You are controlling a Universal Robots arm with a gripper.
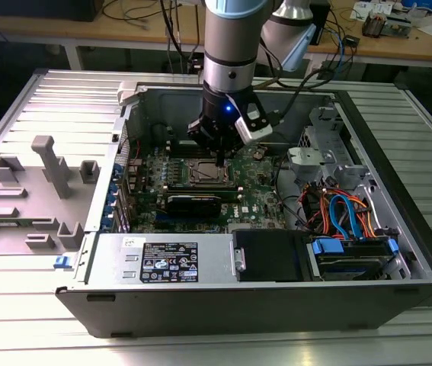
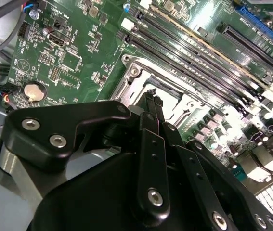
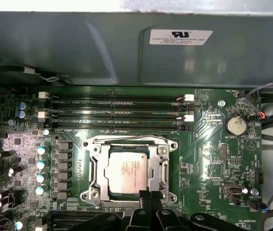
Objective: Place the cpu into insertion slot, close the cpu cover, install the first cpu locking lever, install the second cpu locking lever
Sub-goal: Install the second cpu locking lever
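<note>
The cpu [image 3: 126,169] lies flat in the insertion slot [image 3: 89,144], its dull silver top facing up. The cpu cover [image 3: 161,163] is down around it as a silvery frame. A thin metal rod [image 3: 126,139] runs along the socket side nearest the memory slots. My gripper [image 3: 148,197] is shut, its two narrow black fingers pressed together with the tips at the socket's edge opposite the memory slots. In the second wrist view the fingertips [image 2: 150,96] reach down to the socket frame [image 2: 126,82]. In the exterior view my gripper [image 1: 219,156] hangs just over the socket [image 1: 204,174].
The open computer case [image 1: 398,229] surrounds the motherboard. Long black memory slots [image 3: 117,108] lie beside the socket, toward the case wall [image 3: 102,48]. A black card [image 1: 193,202], the power-supply box [image 1: 166,259], orange and blue cables [image 1: 337,210] and a coin battery [image 3: 235,125] are nearby.
</note>
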